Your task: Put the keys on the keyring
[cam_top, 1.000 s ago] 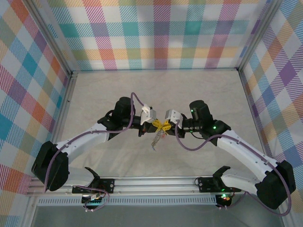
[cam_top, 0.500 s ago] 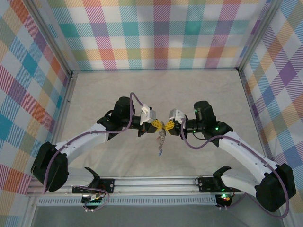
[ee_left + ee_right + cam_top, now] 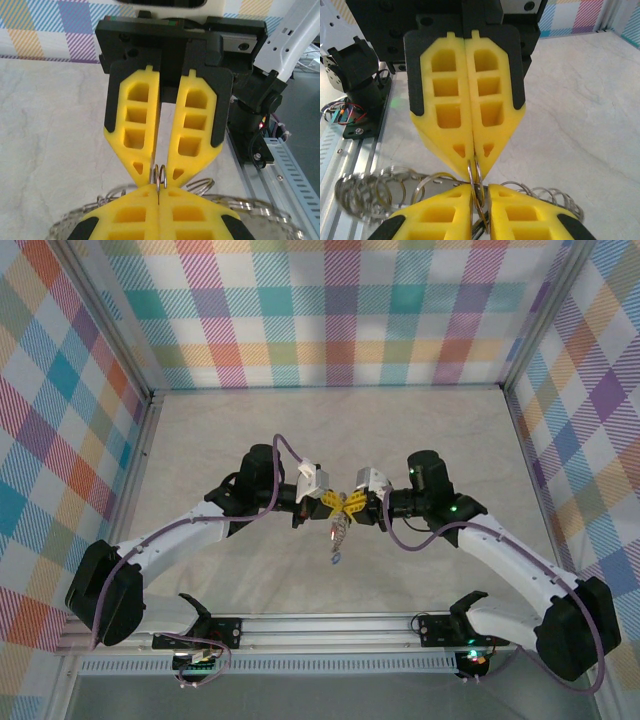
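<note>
Both grippers meet tip to tip mid-air above the table (image 3: 200, 440). Left gripper (image 3: 472, 155) is clamped tight, pinching a loop of the keyring (image 3: 470, 172) right at its tips. Right gripper (image 3: 480, 192) has a narrow gap w/ that same loop sitting in it, can't tell if it's actually squeezing tbh. Rest of the chain links fan out to both sides. Keys (image 3: 338, 538) dangle just below the tips, blue tag lowest.
</note>
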